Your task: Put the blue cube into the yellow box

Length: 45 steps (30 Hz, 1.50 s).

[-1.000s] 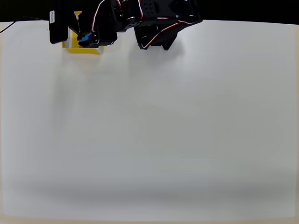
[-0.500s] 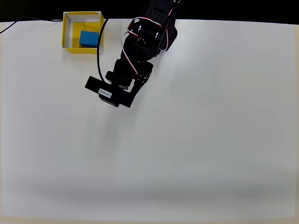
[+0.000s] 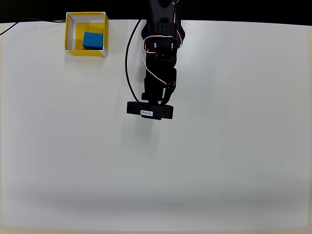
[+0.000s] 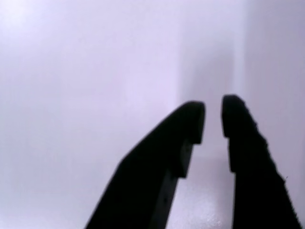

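Pincer (image 4: pixel 212 119) of matte black plastic is seen in the wrist view as two dark fingers with rounded tips; the right finger (image 4: pixel 243 143) has a slightly toothed outer edge, the left one has a small step on its inner side. Between the tips is a narrow gap, so the pincer is almost closed and it grips nothing; only pale, blurred desk surface is behind it.

In the overhead view the black arm (image 3: pixel 160 63) reaches down from the top edge, with red and white wires looping along its joints. At its lower end is a flat black block with a small white label (image 3: pixel 146 113); the writing on it is too small to read.

The desk (image 3: pixel 219 161) is smooth, plain and white, with a soft shadow near the lower edge.

The blue cube (image 3: pixel 92 40) is matte and lies inside the yellow box (image 3: pixel 70 34), near its right wall. The box is square, open on top, with thin whitish rims, and it stands at the upper left of the desk, well apart from the pincer.
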Each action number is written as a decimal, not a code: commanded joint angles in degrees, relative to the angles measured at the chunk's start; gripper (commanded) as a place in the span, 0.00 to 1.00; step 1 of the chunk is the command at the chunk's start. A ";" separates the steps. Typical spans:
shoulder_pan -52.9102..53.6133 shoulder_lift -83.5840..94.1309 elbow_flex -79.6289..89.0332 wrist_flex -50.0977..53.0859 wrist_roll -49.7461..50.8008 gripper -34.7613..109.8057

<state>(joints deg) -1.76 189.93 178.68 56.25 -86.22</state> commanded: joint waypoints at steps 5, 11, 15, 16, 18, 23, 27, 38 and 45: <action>1.23 1.67 1.49 14.77 -8.96 0.24; 1.93 1.67 1.49 21.62 -6.68 0.24; 1.93 1.58 1.49 21.62 -6.59 0.24; 1.93 1.58 1.49 21.62 -6.59 0.24; 1.93 1.58 1.49 21.62 -6.59 0.25; 1.93 1.58 1.49 21.62 -6.59 0.25; 1.93 1.58 1.49 21.62 -6.59 0.25; 1.93 1.58 1.49 21.62 -6.59 0.25; 1.93 1.58 1.49 21.62 -6.59 0.25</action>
<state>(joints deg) -0.35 190.28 178.68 77.08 -92.11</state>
